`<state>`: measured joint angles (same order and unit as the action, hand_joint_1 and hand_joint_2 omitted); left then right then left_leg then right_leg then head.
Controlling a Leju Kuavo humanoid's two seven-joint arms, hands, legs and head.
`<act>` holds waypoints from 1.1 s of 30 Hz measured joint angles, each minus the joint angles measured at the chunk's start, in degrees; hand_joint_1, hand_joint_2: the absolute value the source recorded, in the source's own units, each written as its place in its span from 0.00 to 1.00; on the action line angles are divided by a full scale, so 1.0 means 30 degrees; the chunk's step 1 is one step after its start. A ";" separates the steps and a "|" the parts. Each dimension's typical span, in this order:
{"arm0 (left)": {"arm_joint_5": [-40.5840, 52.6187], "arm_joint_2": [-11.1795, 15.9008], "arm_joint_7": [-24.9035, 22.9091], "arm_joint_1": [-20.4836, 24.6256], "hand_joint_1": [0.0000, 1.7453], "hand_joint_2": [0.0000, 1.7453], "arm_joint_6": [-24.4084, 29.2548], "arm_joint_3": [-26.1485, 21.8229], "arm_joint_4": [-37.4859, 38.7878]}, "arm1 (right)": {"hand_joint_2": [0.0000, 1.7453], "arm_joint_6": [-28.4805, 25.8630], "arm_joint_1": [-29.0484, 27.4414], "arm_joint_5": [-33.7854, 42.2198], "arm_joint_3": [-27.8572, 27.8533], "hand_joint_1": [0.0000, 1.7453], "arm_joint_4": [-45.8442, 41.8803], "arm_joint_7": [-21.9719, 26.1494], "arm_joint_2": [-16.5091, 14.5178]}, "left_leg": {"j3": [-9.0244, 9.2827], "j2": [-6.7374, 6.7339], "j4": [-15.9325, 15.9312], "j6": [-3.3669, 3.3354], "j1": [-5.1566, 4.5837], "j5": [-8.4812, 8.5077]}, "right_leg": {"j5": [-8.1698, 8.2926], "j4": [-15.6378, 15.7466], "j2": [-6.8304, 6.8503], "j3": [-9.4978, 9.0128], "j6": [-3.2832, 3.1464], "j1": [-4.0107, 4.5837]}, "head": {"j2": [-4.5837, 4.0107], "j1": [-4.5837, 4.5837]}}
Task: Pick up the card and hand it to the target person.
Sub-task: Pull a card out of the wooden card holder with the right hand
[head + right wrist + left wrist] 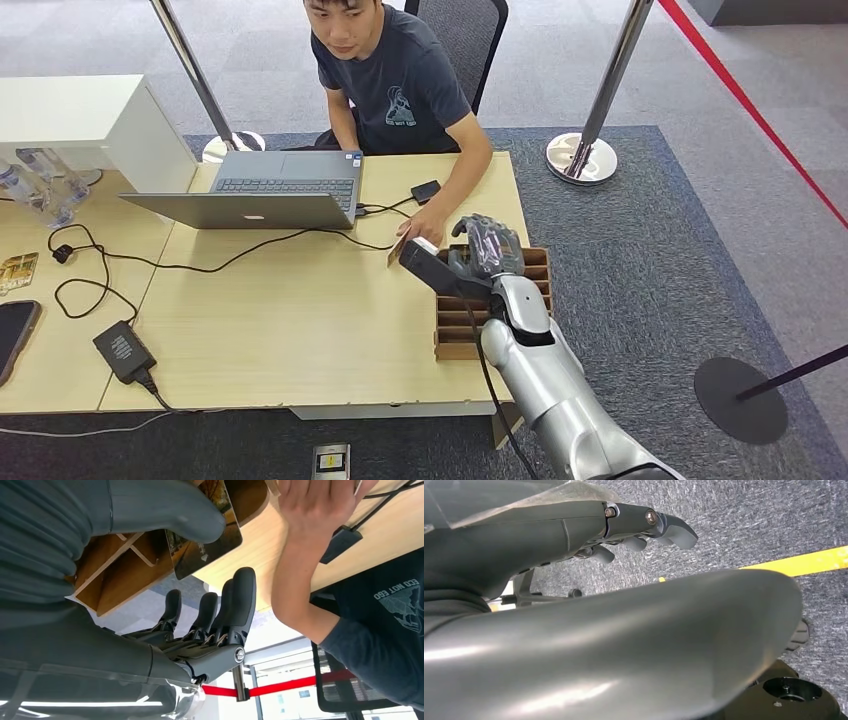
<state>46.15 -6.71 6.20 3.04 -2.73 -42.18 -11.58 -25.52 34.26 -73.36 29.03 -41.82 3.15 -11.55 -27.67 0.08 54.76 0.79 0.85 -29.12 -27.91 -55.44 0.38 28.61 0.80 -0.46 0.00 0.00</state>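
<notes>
Thumb [190, 522] of my right robot hand [487, 250] is pressed on the face of the card [207, 547], and the dark fingers [235, 605] stick out straight on the other side of it, so I'd call it held, though I can't see the exact contact spot. From the head view a card [420, 262] shows in the person's hand, tilted up over the counter [300, 320], just off the edge of the wooden slotted card holder [455, 335] that my hand hovers over.

The person's hand [425, 225] is right there, close to mine. In the right wrist view that hand [320, 505] is beside the card at my thumb.

My left robot hand [644, 527] hangs down by the carpet with the fingers open and nothing in them.

Further out on the counter: an open laptop [260, 190], a small black box [426, 191] near the person's arm, a black power brick [124, 351] with a cable [90, 265] looping around, and a phone [14, 335] at the left edge. Two stanchion bases [581, 157] sit on the carpet behind.
</notes>
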 joint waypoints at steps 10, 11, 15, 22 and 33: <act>0.0029 0.0000 -0.0027 -0.0005 0.00 0.00 -0.0005 -0.0062 -0.0002 | 1.00 -0.0344 0.0034 0.0055 -0.0035 0.54 0.0634 -0.0002 0.0049 | 0.0000 0.0000 0.0000 -0.0001 0.0000 0.0001 | 0.0001 0.0000 0.0000 0.0002 0.0000 0.0000 | -0.0005 0.0000; 0.0035 0.0000 -0.0027 -0.0006 0.00 0.00 -0.0007 -0.0065 -0.0002 | 1.00 -0.0373 0.0042 0.0056 -0.0045 0.55 0.0694 0.0005 0.0053 | 0.0000 0.0000 0.0000 -0.0001 0.0000 0.0001 | 0.0001 0.0000 0.0000 0.0002 -0.0001 0.0000 | -0.0005 0.0000; 0.0077 0.0000 -0.0028 -0.0006 0.00 0.00 -0.0007 -0.0075 0.0000 | 1.00 -0.0461 0.0065 0.0056 -0.0138 0.56 0.0915 0.0075 0.0055 | -0.0001 0.0000 0.0000 -0.0001 0.0000 0.0001 | 0.0001 0.0000 0.0000 0.0001 -0.0001 0.0000 | -0.0005 -0.0002; 0.0131 0.0000 -0.0027 -0.0006 0.00 0.00 -0.0007 -0.0144 0.0000 | 1.00 -0.0590 0.0105 -0.0057 -0.0180 0.59 0.1175 0.0229 0.0053 | -0.0001 0.0000 0.0000 -0.0001 0.0000 0.0001 | 0.0002 0.0000 0.0000 0.0001 -0.0001 0.0000 | -0.0003 0.0000; 0.0304 0.0000 -0.0027 -0.0007 0.00 0.00 -0.0051 -0.0207 -0.0002 | 1.00 -0.0679 0.0114 -0.0177 -0.0306 0.58 0.1242 0.0233 0.0053 | 0.0000 0.0000 0.0000 -0.0003 0.0000 0.0002 | 0.0002 0.0001 0.0000 0.0001 -0.0001 0.0000 | -0.0003 0.0000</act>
<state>47.06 -6.71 6.12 3.02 -2.89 -42.81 -11.58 -27.56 34.60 -73.89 28.11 -38.10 3.85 -11.39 -27.67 0.08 54.76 0.79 0.85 -29.11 -27.91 -55.44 0.38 28.61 0.80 -0.47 -0.01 0.00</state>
